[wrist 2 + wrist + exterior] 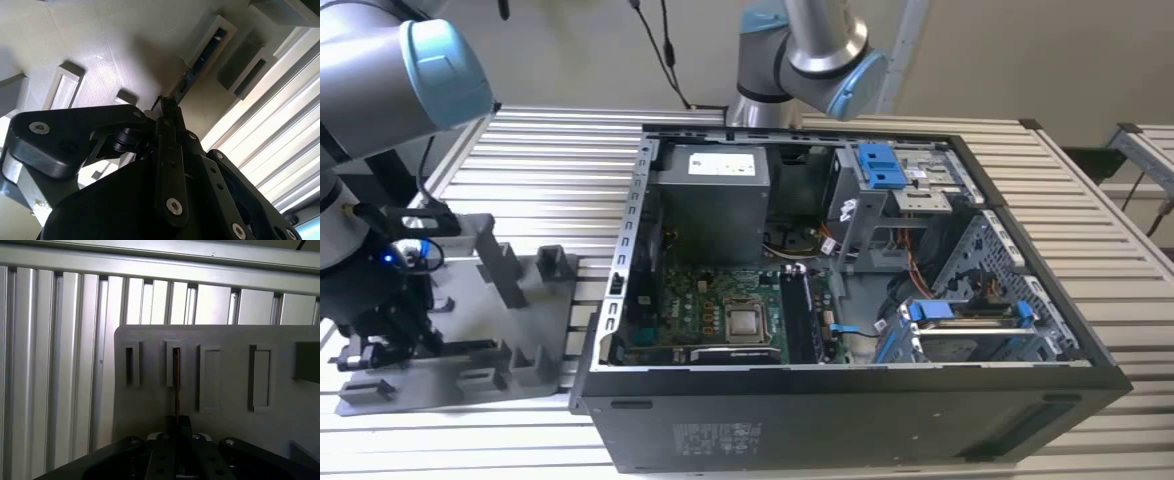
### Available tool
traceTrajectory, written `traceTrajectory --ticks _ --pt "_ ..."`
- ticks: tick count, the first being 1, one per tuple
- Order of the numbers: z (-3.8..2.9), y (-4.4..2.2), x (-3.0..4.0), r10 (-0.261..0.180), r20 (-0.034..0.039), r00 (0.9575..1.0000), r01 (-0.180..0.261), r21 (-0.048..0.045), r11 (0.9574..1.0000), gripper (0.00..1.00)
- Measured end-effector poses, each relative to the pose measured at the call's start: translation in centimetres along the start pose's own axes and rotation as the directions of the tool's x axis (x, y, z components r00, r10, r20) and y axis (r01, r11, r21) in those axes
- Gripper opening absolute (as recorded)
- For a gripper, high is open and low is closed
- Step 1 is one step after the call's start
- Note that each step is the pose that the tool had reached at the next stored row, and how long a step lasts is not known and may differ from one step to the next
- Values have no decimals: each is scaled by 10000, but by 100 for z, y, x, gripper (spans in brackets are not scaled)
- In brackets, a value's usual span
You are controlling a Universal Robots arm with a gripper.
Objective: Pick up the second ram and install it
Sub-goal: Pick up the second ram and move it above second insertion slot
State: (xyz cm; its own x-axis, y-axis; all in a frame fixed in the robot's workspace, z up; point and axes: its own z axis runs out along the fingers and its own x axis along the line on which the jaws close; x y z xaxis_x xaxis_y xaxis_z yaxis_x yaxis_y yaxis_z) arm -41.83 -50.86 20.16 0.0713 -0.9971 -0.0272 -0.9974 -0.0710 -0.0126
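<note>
The second ram (pixel 176 380) stands on edge in a slot of the grey fixture (pixel 225 355), showing as a thin brown-green strip. In the second wrist view the ram (pixel 192 70) runs from a raised slot post toward my fingers. My gripper (pixel 177 422) sits over the stick's near end with its black fingertips (pixel 166 112) closed on the edge. In the exterior view my gripper (pixel 380 345) hangs low over the fixture (pixel 494 300) at the exterior view's left, apart from the open computer case (pixel 627 300).
The case holds a green motherboard (pixel 720 310) with long black slots (pixel 807 310), a power supply (pixel 710 200) and blue drive brackets (pixel 881 165). Other fixture posts (pixel 500 265) rise near my gripper. A robot arm joint (pixel 807 50) stands behind the case. Slatted metal table (pixel 520 150) all around.
</note>
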Motion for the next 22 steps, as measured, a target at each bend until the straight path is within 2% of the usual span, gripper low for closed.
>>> traceTrajectory --ticks 8,16,22 --pt "-142 -2 -7 13 0 10000 -13 0 10000 14" --pt "-204 -3 -8 255 4 9997 -255 7 9997 14" --pt "-282 -4 -10 367 17 9993 -367 11 9993 14"
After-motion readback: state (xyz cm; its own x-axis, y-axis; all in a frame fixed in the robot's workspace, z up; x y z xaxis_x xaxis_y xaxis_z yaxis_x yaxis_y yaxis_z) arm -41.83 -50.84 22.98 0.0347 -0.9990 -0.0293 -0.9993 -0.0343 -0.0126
